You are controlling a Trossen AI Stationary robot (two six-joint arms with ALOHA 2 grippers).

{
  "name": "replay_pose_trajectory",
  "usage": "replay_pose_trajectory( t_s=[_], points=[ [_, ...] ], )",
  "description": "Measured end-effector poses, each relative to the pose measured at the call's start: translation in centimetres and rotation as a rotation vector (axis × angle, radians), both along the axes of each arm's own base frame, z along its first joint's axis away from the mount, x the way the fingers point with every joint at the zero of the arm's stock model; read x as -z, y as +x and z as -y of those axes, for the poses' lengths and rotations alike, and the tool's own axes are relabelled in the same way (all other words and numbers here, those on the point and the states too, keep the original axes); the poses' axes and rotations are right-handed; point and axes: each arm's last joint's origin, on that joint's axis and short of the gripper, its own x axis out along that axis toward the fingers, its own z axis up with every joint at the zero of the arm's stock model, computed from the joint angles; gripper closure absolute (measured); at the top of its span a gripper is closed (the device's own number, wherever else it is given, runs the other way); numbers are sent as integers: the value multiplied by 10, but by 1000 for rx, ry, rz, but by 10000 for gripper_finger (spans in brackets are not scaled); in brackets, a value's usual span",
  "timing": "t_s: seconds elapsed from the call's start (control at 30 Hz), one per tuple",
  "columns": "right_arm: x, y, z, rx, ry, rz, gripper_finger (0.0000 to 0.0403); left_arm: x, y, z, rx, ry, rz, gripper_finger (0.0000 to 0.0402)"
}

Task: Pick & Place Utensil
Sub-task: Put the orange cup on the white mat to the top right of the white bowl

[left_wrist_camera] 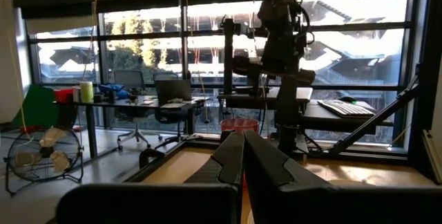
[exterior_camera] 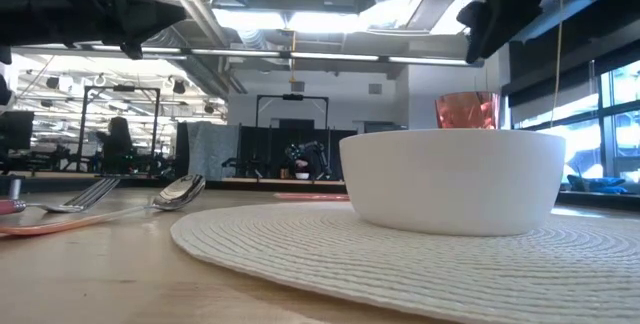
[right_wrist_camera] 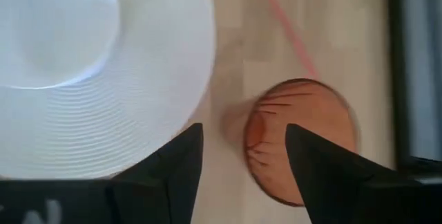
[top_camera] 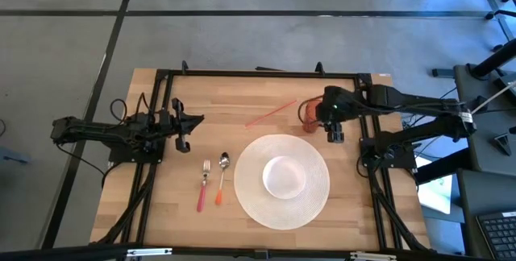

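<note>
A fork with a pink handle (top_camera: pixel 204 185) and a spoon with an orange handle (top_camera: pixel 222 178) lie flat on the wooden table, left of a round white placemat (top_camera: pixel 242 182). A white bowl (top_camera: pixel 284 176) stands on the mat. In the low view the fork (exterior_camera: pixel 85 198) and the spoon (exterior_camera: pixel 180 191) lie at the left. My right gripper (top_camera: pixel 334 132) is open and empty, pointing down above the table between the mat (right_wrist_camera: pixel 138 113) and a red cup (right_wrist_camera: pixel 304 134). My left gripper (top_camera: pixel 187 129) is shut and empty, held level above the table's left part, its fingers (left_wrist_camera: pixel 259 163) together.
The red translucent cup (top_camera: pixel 310 117) stands upright at the table's far right, just beside my right gripper. A thin pink stick (top_camera: pixel 270 113) lies on the table at the far middle. A black frame (top_camera: pixel 258 73) runs along the table's edges.
</note>
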Motion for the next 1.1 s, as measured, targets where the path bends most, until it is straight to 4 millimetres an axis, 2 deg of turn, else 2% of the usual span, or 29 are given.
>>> replay_pose_trajectory(
  t_s=[0.27, 0.77, 0.93, 1.1],
  points=[
    [15, 10, 18, 23, 86, -83, 198, 2, 0, 0, -1, 2, -20, 396],
    [41, 29, 40, 68, 112, -207, 204, 5, 1, 0, 2, -9, -51, 396],
    [47, 33, 42, 57, 114, -238, 251, 5, 1, 0, 2, -9, -51, 396],
    [52, 36, 43, 52, 117, -259, 355, 5, 1, 0, 2, -9, -51, 396]
  ],
)
